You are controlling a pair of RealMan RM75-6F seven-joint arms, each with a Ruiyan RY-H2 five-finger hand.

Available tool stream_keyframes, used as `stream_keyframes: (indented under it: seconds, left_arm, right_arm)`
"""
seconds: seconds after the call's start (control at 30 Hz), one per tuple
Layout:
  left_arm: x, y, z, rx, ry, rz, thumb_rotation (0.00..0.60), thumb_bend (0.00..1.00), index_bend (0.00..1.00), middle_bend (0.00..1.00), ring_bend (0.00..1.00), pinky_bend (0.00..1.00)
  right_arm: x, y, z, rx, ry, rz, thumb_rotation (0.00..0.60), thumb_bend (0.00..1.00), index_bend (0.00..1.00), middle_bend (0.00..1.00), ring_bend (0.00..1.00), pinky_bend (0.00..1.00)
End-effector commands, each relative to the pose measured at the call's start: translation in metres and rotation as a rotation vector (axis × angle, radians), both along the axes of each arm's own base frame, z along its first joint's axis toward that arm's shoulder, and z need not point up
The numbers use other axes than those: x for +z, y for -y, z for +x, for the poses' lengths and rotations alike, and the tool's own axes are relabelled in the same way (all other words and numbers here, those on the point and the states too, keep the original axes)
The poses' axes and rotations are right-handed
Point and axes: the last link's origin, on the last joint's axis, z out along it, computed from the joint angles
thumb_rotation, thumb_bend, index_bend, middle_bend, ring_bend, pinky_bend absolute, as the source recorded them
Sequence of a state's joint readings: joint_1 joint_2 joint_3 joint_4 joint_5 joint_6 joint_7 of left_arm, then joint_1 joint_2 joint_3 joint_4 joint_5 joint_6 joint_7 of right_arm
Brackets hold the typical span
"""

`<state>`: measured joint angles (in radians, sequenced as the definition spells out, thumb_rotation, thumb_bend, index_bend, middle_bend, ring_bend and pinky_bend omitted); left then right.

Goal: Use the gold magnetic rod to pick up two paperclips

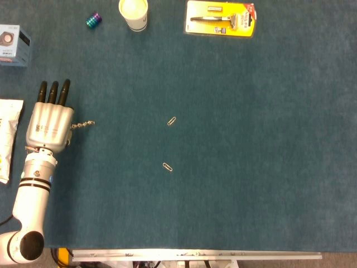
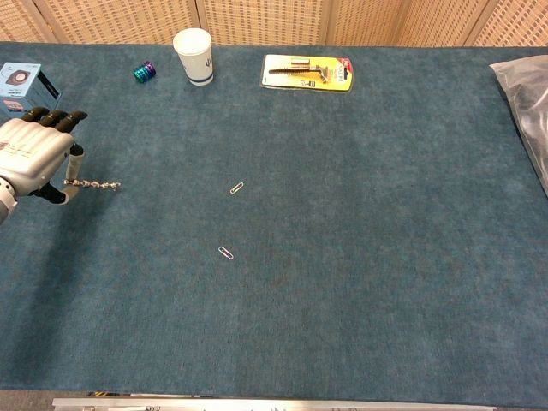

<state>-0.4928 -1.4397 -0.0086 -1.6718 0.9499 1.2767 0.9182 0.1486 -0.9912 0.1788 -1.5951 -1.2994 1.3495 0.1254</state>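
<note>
My left hand (image 1: 49, 125) hovers at the left side of the blue table and pinches a thin beaded gold magnetic rod (image 1: 83, 124), which sticks out to the right. The chest view shows the same hand (image 2: 34, 158) and rod (image 2: 94, 184). Two paperclips lie on the cloth well to the right of the rod tip: one further back (image 1: 171, 120) (image 2: 236, 187) and one nearer (image 1: 167, 167) (image 2: 225, 253). Neither touches the rod. My right hand appears in neither view.
Along the far edge stand a paper cup (image 1: 134, 13), a yellow razor package (image 1: 221, 18), a small purple-green object (image 1: 93, 20) and a blue box (image 1: 12, 46). A white packet (image 1: 8, 134) lies left of my hand. A plastic bag (image 2: 524, 94) sits at the right edge.
</note>
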Motion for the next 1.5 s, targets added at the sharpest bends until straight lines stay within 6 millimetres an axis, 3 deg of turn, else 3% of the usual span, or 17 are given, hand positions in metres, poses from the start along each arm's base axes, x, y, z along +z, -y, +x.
stream_keyframes:
  seconds: [0.03,0.33,0.53,0.7,0.9,1.07,1.5]
  left_arm:
    - [-0.003,0.003,-0.004,0.012,0.013,-0.005,0.6,0.36,0.57,0.0,0.0,0.0]
    - [-0.003,0.01,-0.007,0.021,0.029,0.01,0.6,0.35,0.5,0.0,0.0,0.0]
    - [0.002,0.015,-0.01,0.036,0.04,0.029,0.6,0.25,0.39,0.0,0.0,0.0]
    - [0.008,0.018,-0.011,0.041,0.068,0.055,0.6,0.25,0.35,0.0,0.0,0.0]
    - [0.029,0.02,-0.018,-0.002,0.163,0.175,0.6,0.25,0.38,0.01,0.0,0.0]
    - [0.056,0.025,-0.032,-0.069,0.222,0.293,0.6,0.25,0.44,0.09,0.0,0.02]
    - [0.115,0.059,-0.047,-0.106,0.224,0.368,0.6,0.25,0.47,0.1,0.0,0.11]
  right_arm:
    - [0.0,0.0,0.001,0.003,0.0,0.0,0.6,0.0,0.37,0.32,0.29,0.5]
    - [-0.002,0.001,0.002,0.008,0.0,0.005,0.6,0.0,0.37,0.32,0.29,0.5]
    - [-0.001,0.0,0.004,0.01,-0.002,0.003,0.6,0.0,0.37,0.32,0.29,0.5]
    - [-0.002,0.0,0.006,0.013,-0.004,0.004,0.6,0.0,0.37,0.32,0.29,0.5]
    - [0.0,-0.001,0.009,0.02,-0.016,0.005,0.6,0.0,0.37,0.32,0.29,0.5]
    - [0.0,-0.002,0.009,0.012,-0.045,0.021,0.6,0.0,0.37,0.32,0.29,0.5]
    - [-0.005,-0.007,0.013,-0.001,-0.044,0.029,0.6,0.0,0.37,0.32,0.29,0.5]
